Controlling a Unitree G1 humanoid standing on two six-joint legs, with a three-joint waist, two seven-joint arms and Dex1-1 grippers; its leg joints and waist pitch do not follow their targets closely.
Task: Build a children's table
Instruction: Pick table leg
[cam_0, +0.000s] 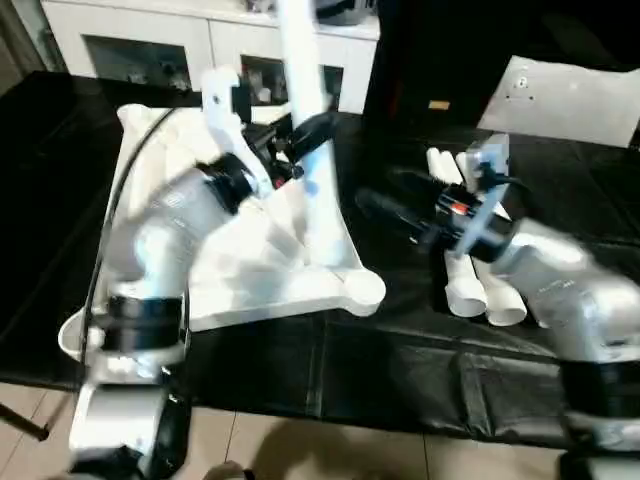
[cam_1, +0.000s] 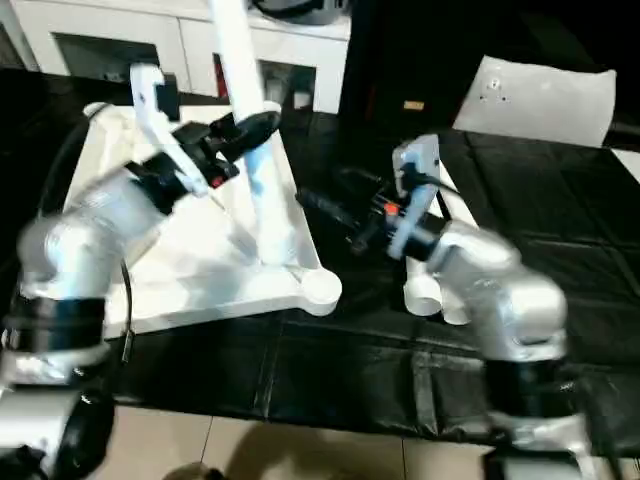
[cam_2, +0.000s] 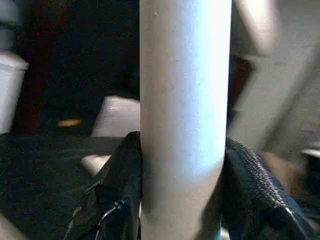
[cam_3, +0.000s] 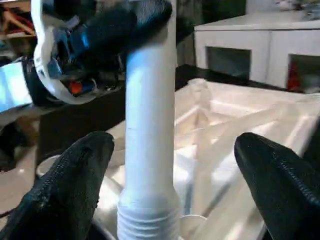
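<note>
White leg (cam_0: 310, 120) top cut off (left tool (cam_0: 300, 140) clamping)

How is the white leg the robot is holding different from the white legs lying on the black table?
The held leg stands upright, its threaded end at a corner socket of the tabletop; the spare legs lie flat on the black table.
The left tool is clamped on the held leg; no tool touches the spare legs.
All are long, round and white.
</note>
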